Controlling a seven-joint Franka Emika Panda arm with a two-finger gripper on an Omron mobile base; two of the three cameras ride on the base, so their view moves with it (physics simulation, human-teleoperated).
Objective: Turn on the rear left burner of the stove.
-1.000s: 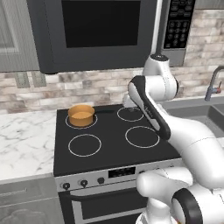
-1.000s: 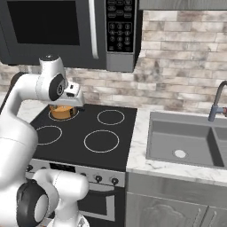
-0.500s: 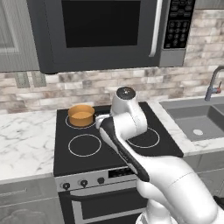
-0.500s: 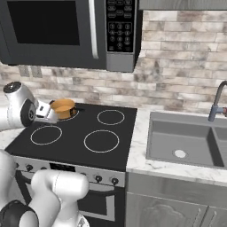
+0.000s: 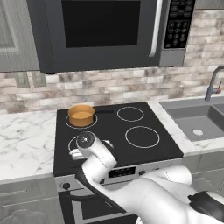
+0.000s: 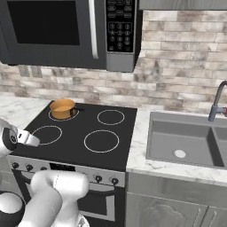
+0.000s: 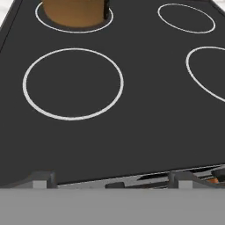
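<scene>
Claw (image 5: 75, 153) low over the stove (image 5: 131, 151) front, heading for the knobs; apart or together, I can't tell. Rear left burner (image 5: 70, 122) sits white under the copper saucepan (image 5: 81, 115).

Copper saucepan (image 5: 81, 115) blocks rear left burner (image 7: 74, 24); other rings open.

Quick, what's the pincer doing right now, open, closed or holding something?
Pincer: open, holding nothing, over the stove's front edge.
</scene>
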